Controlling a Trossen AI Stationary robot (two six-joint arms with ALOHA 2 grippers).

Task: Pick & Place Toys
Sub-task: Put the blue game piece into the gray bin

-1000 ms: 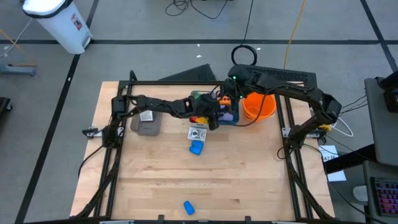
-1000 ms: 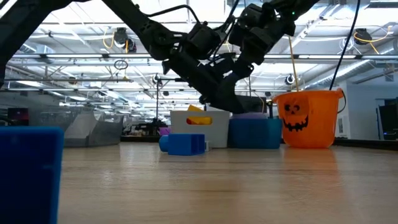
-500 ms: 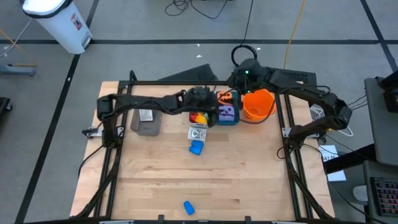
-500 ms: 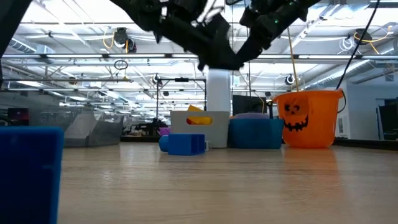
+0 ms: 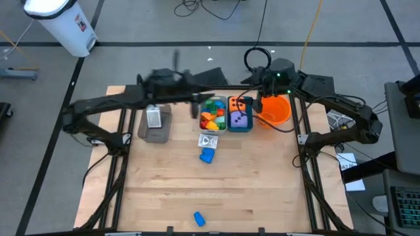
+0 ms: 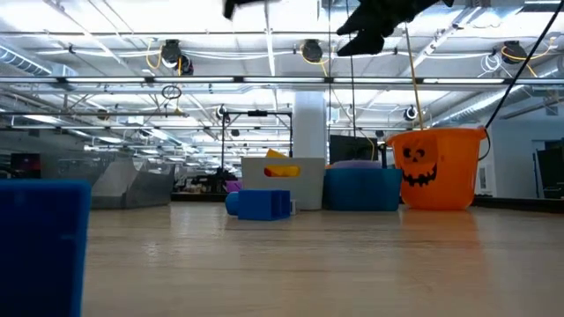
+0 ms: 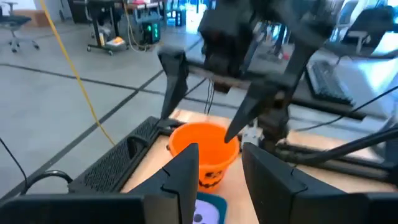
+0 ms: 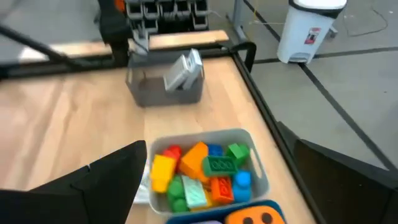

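A light grey bin (image 5: 212, 115) holds several coloured bricks (image 8: 202, 168). The teal bin (image 5: 239, 115) beside it holds a purple and an orange die. A white packet (image 5: 209, 140) and a blue brick (image 5: 207, 155) lie on the table in front of the bins. Another blue brick (image 5: 199, 218) lies near the table's near edge. My left gripper (image 5: 197, 107) is open and empty, high above the table just left of the brick bin. My right gripper (image 5: 253, 99) is open and empty, high between the teal bin and the orange bucket (image 5: 274, 110).
A darker grey bin (image 5: 156, 124) with a white packet (image 5: 154, 118) stands at the table's far left. The orange bucket stands right of the teal bin. The table's middle and near half hold only the loose packet and the two blue bricks.
Both grippers have risen from just above the bins to high over the table. My left gripper has also drawn back toward the table's left and far edge, uncovering the brick bin. My right gripper has shifted a little toward the bucket. The toys have not moved.
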